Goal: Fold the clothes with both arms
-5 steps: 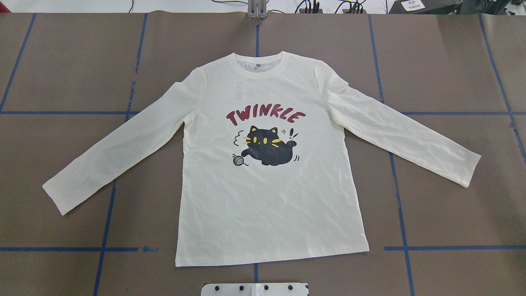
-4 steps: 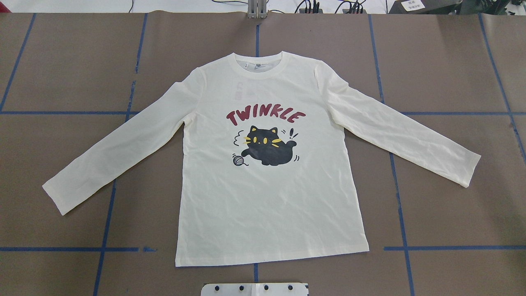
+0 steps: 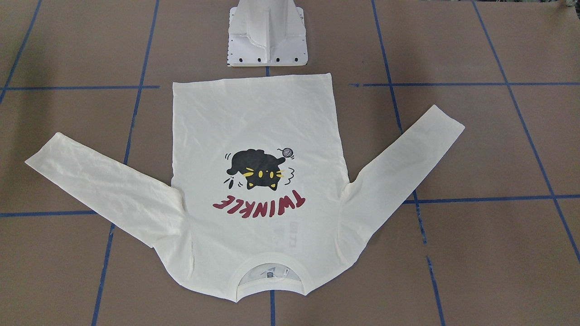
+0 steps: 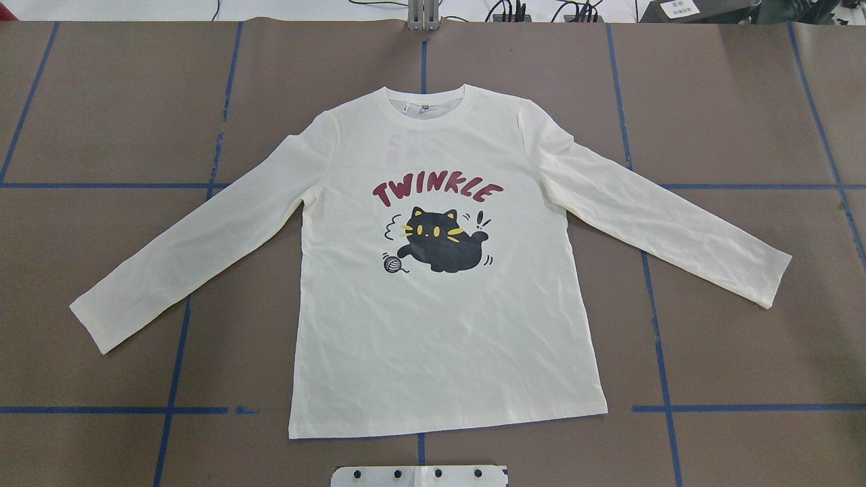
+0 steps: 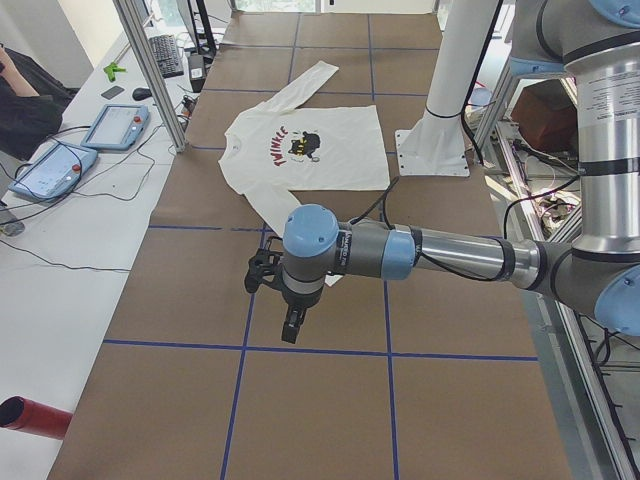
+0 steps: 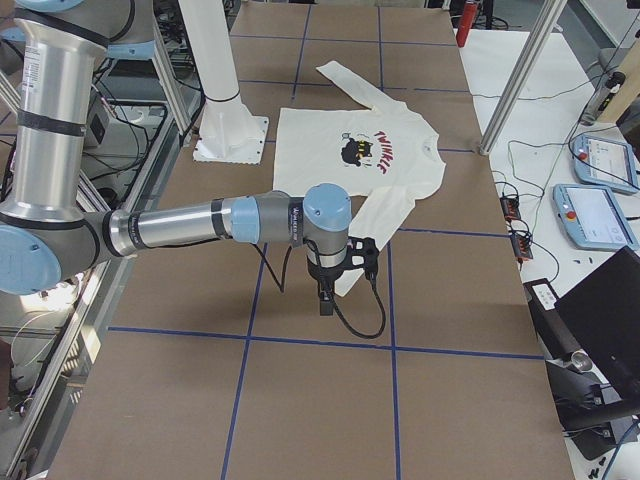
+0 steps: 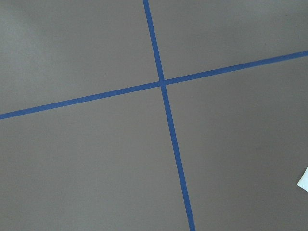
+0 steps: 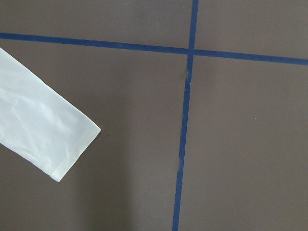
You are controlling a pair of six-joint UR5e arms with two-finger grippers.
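The cream long-sleeved T-shirt (image 4: 440, 325) lies flat and face up on the brown table, collar away from the robot, both sleeves spread out; it also shows in the front view (image 3: 253, 117). My left gripper (image 5: 290, 325) hangs over the table just past the left cuff. My right gripper (image 6: 325, 300) hangs by the right cuff. Both show only in the side views, so I cannot tell whether they are open or shut. The right wrist view shows the sleeve end (image 8: 43, 130); the left wrist view shows a cloth corner (image 7: 304, 179).
The white pedestal base (image 3: 267, 40) stands at the hem side of the shirt. Blue tape lines (image 4: 659, 352) grid the table. Teach pendants (image 5: 110, 125) lie on a side table, an aluminium post (image 5: 150, 70) rises there, and a red cylinder (image 5: 30, 415) lies near it.
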